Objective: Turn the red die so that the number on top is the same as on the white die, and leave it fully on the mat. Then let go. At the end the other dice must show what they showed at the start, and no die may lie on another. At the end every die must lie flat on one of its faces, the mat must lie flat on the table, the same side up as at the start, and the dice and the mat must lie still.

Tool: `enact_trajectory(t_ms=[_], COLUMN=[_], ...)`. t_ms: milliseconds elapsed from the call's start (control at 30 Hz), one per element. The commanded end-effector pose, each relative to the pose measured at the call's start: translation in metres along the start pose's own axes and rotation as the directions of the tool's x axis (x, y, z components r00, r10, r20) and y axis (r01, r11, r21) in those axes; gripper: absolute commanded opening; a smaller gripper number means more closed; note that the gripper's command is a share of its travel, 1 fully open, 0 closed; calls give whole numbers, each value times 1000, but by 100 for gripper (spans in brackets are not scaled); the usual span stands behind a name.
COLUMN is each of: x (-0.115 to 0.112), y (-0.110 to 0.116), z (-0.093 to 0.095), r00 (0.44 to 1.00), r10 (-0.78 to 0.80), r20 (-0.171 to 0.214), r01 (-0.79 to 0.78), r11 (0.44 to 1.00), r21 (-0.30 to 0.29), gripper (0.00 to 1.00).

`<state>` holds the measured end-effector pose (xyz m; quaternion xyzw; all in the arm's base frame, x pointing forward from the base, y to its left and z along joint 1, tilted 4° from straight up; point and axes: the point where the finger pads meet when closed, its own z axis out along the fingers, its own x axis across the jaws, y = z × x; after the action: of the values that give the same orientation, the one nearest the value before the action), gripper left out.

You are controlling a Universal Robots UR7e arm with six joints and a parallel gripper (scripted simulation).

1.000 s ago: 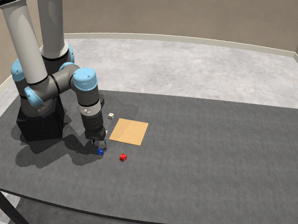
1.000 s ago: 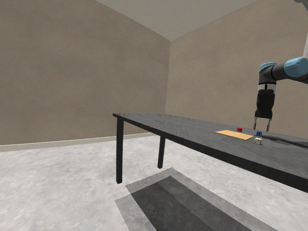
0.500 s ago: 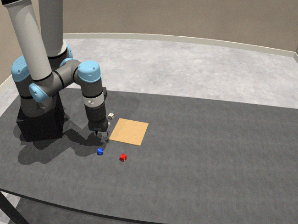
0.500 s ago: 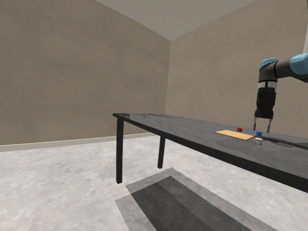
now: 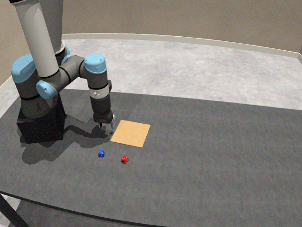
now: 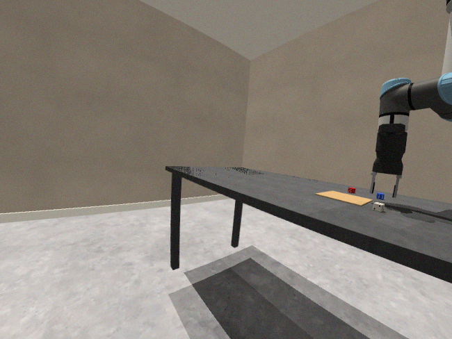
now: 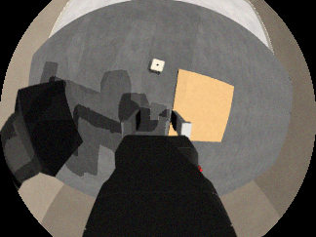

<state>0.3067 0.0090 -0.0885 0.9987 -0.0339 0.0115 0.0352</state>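
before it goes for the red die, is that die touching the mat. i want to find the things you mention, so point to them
Apart: the top view shows dark table between the red die [image 5: 124,159] [image 6: 351,190] and the mat [image 5: 130,133] [image 6: 343,198] [image 7: 203,106].

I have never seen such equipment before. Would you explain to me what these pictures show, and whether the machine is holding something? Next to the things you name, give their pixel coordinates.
It is one jointed robot arm, ending in a gripper [image 5: 106,126] [image 6: 384,194] [image 7: 155,116] with two fingers, like a pincer. The gripper is open and holds nothing.

The top view looks down on the dark table [image 5: 195,158] [image 6: 284,193] [image 7: 137,40]. The exterior view looks from the side, beyond the table's edge. The wrist view comes from a camera on the arm, looking past the fingers.

On the table lie a flat tan mat [image 5: 130,133] [image 6: 343,197] [image 7: 204,107], a red die [image 5: 124,159] [image 6: 351,189] [image 7: 200,169], a blue die [image 5: 101,153] [image 6: 380,196] and a white die [image 6: 378,207] [image 7: 157,65]. All three dice are off the mat.
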Motion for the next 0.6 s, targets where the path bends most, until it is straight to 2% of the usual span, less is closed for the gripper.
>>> enact_trajectory(t_ms=[0, 567], x=[0, -2], y=[-22, -72], z=[0, 0], r00=[1000, 1000], r10=[1, 1], r20=[0, 0], r01=[-1, -1], r11=[1000, 1000], r21=[-3, -3], gripper=[100, 100])
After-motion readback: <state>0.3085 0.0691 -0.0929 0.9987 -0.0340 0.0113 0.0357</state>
